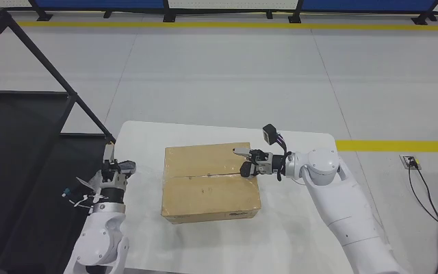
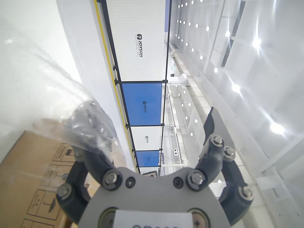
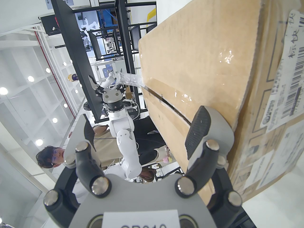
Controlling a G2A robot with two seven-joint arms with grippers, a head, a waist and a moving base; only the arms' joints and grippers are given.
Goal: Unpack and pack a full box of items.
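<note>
A closed brown cardboard box (image 1: 211,183) sits in the middle of the white table (image 1: 294,233), its top flaps meeting at a seam (image 3: 166,104). My right gripper (image 1: 244,163) is open at the box's right end, level with the seam. One finger (image 3: 198,134) rests over the top face and the other finger (image 3: 85,131) is off the box. My left gripper (image 1: 109,166) stands open near the table's left edge, apart from the box (image 2: 30,179). A crumpled strip of clear plastic film (image 2: 90,124) clings to one left finger and trails toward the box top (image 3: 130,79).
A black metal frame (image 1: 48,75) stands just beyond the table's left edge, close to my left arm. Printed labels (image 3: 287,84) cover the box's end face near my right gripper. Bare table lies in front of the box and to its right.
</note>
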